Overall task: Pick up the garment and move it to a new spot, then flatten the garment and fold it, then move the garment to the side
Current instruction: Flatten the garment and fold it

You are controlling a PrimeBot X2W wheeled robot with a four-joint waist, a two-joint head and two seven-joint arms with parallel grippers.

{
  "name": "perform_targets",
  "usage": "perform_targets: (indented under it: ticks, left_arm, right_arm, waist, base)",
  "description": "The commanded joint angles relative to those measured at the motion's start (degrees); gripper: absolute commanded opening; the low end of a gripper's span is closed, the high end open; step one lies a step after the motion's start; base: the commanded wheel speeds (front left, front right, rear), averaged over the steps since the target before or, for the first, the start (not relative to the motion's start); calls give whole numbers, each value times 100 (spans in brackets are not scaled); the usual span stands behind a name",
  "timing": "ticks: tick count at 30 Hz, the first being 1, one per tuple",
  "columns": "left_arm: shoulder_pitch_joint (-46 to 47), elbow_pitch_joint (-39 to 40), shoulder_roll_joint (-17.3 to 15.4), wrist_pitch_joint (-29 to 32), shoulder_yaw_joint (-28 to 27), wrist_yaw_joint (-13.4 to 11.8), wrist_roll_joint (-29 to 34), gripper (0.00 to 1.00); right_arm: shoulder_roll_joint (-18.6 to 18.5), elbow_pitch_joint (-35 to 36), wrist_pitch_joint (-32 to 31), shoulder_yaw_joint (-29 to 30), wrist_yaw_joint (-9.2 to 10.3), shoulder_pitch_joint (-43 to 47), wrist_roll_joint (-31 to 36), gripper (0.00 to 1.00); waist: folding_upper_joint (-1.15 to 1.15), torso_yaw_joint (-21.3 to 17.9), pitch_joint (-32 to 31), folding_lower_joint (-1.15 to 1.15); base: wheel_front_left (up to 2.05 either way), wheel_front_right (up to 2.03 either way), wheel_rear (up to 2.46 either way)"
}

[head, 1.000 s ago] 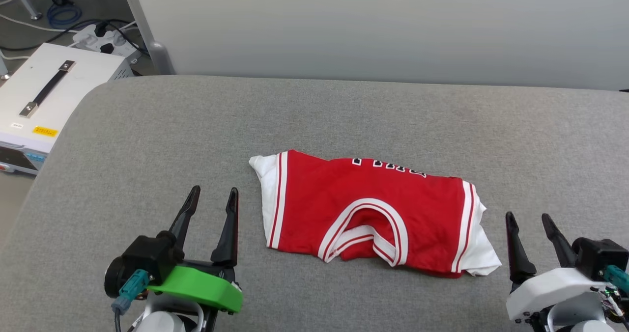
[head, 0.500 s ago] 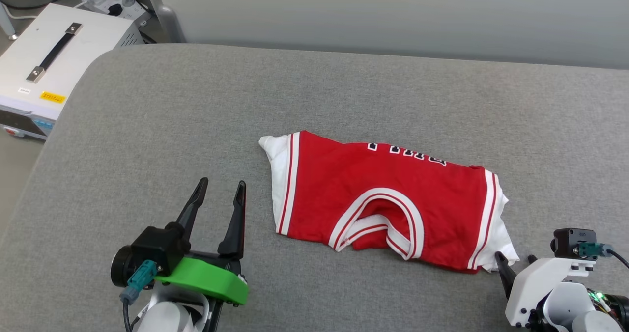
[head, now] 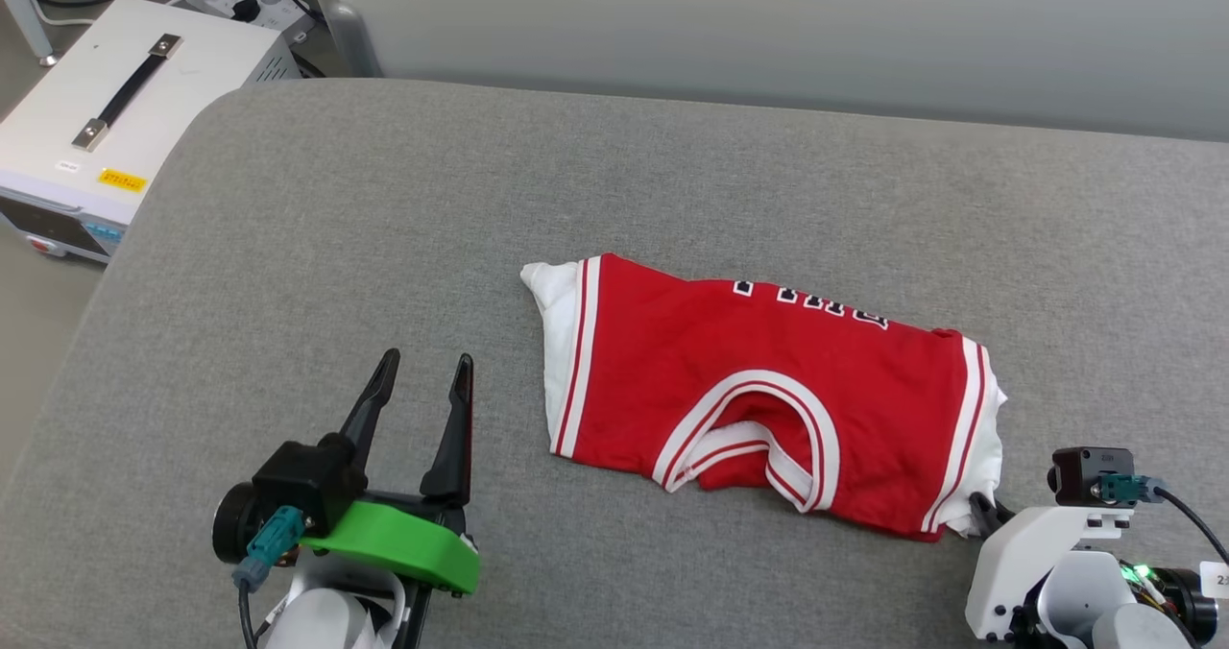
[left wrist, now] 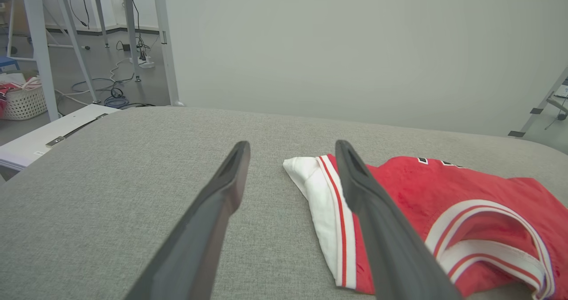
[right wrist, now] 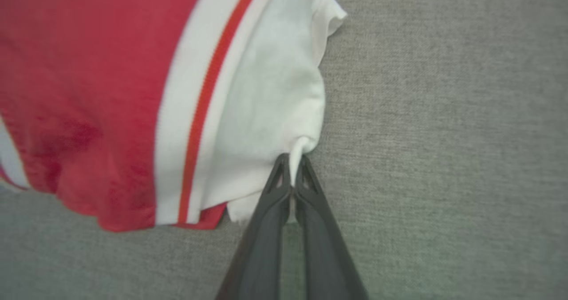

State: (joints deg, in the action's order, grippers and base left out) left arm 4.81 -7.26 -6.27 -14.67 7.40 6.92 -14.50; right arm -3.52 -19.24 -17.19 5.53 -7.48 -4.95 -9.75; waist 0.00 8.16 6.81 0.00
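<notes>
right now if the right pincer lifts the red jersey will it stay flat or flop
Probably flop: the garment is thin, creased cloth, so it should hang from the white sleeve. The right pincer grips only a small fold, which might slip.

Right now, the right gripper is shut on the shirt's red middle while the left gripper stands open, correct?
No. The right wrist view shows the right gripper shut on the white sleeve of the shirt, not its red middle. The left gripper does stand open.
</notes>
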Motion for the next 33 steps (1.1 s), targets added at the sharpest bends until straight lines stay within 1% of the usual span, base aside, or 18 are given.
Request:
perform_targets:
  ticks: [1,3,7,10,13,14,16,20,22,26,27,28,29,33]
  left_arm:
    - [60,-32,34,-32,-6,47,73,100]
    - [27,-55,51,-32,-19,49,75,100]
    - [-31,-79,90,-32,-34,52,68,100]
    - [-58,-81,118,-32,-43,53,66,100]
    - [-51,-74,142,-33,-30,54,70,100]
    - [-39,-70,149,-33,-20,55,77,100]
    - [-5,-57,164,-33,-8,55,80,100]
    - [62,-54,184,-33,53,56,70,100]
    - [95,-70,187,-33,84,56,71,100]
    - [152,-102,185,-33,133,56,67,100]
    - [162,-112,181,-33,146,56,65,100]
    - [175,-126,175,-33,163,56,64,100]
    - [185,-137,171,-33,172,56,64,100]
    - [210,-199,148,-33,204,57,64,100]
  right_arm:
    - [30,-59,36,28,-1,-26,6,0]
    - [-43,37,73,76,-1,-30,11,0]
    - [-428,382,35,124,-1,2,183,0]
    - [-885,687,-42,64,-1,11,368,0]
    - [-1311,898,-127,-50,-1,0,392,0]
    - [-1510,950,-149,-84,-1,0,423,0]
    - [-1877,982,-129,-133,-1,-16,499,0]
    - [-2394,877,63,-60,-1,-108,723,0]
    - [-2521,717,190,-23,-1,-152,816,0]
    - [-2540,209,384,-69,-1,-147,867,0]
    - [-2517,96,426,-103,-1,-137,855,25]
    - [-2475,-40,476,-139,-1,-126,826,80]
    - [-2427,-139,520,-143,-1,-128,789,100]
    - [-2224,-404,774,-121,-1,-153,729,100]
  waist:
    - [0,-60,-88,0]
    - [0,-110,-180,0]
    - [0,-219,-322,0]
    - [0,-314,-359,0]
    - [0,-385,-332,0]
    - [0,-402,-308,0]
    - [0,-431,-239,0]
    - [0,-463,-85,0]
    - [0,-468,-24,0]
    - [0,-460,56,0]
    - [0,-457,67,0]
    - [0,-454,77,0]
    - [0,-455,81,0]
    - [0,-505,50,0]
  base:
    - [0,0,0]
    - [0,0,0]
    - [0,0,0]
    - [0,0,0]
    - [0,0,0]
    - [0,0,0]
    - [0,0,0]
    - [0,0,0]
    - [0,0,0]
    - [0,0,0]
    - [0,0,0]
    - [0,0,0]
    - [0,0,0]
    - [0,0,0]
